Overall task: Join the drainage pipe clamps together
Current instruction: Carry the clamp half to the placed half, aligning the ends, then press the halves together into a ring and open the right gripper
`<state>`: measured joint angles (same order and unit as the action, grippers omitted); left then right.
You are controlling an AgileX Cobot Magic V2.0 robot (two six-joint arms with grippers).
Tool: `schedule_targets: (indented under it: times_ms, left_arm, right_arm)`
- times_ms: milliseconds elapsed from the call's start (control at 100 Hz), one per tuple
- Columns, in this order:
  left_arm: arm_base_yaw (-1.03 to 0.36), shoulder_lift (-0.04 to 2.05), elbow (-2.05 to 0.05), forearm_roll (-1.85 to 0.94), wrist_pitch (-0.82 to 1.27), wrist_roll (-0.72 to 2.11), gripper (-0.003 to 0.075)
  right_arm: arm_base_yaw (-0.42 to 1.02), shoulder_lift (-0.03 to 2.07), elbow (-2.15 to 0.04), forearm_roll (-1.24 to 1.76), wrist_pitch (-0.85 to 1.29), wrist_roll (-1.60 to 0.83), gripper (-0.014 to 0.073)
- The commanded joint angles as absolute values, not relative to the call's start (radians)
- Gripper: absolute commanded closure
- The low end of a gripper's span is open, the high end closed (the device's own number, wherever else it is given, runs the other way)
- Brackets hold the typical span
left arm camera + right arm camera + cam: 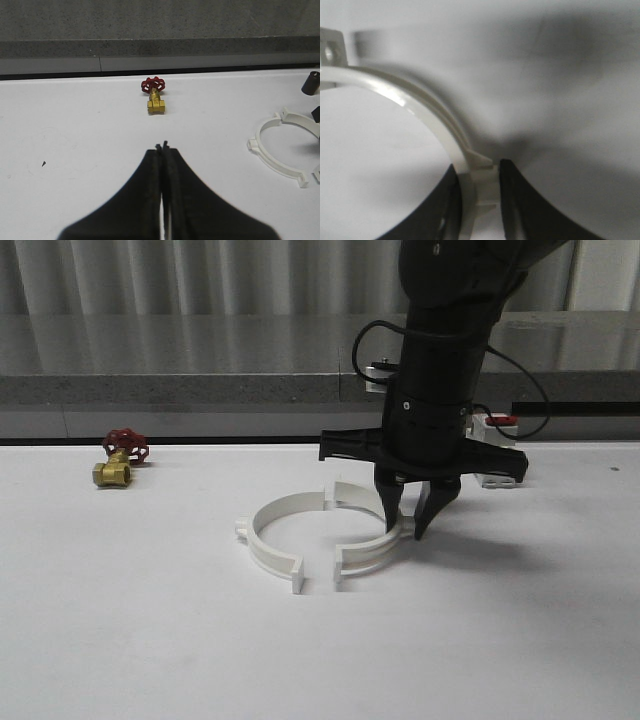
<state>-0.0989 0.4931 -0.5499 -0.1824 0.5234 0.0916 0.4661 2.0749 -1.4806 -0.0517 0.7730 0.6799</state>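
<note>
Closest to me on the white desk (150,640) are the two white clamp halves, lying as a nearly closed ring with small gaps between their end tabs front and back. The left half (268,540) sits free. The right half (362,552) has the right gripper (410,515) coming straight down on its outer curve, one finger inside the band and one outside. From the wrist camera the band (470,195) runs right between the two black fingers (520,200) with barely any slack, so I'd say the jaws are narrowed onto it and pinching it, or a hair from it.

To do this step well, I reckon the thing is to keep that half flat on the desk and slide it sideways toward the other one so both pairs of tabs meet square. If it twists, one end will touch first and the free half will probably just skate away, since nothing's holding it.

The left gripper (162,147) hangs well off to the side over bare desk, jaws pressed together with nothing in them.

Further back, a brass valve with a red handwheel (118,460) stands near the desk's far left edge, and a white boxy part with a red top (497,425) peeks out behind the right arm. Beyond that there's a grey ledge and a pale ribbed wall.
</note>
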Motion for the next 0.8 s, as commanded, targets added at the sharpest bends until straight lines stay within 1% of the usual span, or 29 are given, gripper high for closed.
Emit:
schedule_targets:
  times_ms: [0, 790]
  left_arm:
    - [-0.097, 0.498, -0.576, -0.190, 0.444, 0.094, 0.0740]
    - [-0.097, 0.498, -0.576, -0.190, 0.444, 0.094, 0.0740]
  right_arm:
    - [0.469, 2.033, -1.511, -0.067, 0.768, 0.692, 0.0565]
    - [0.514, 2.069, -1.515, -0.048, 0.765, 0.755, 0.0565]
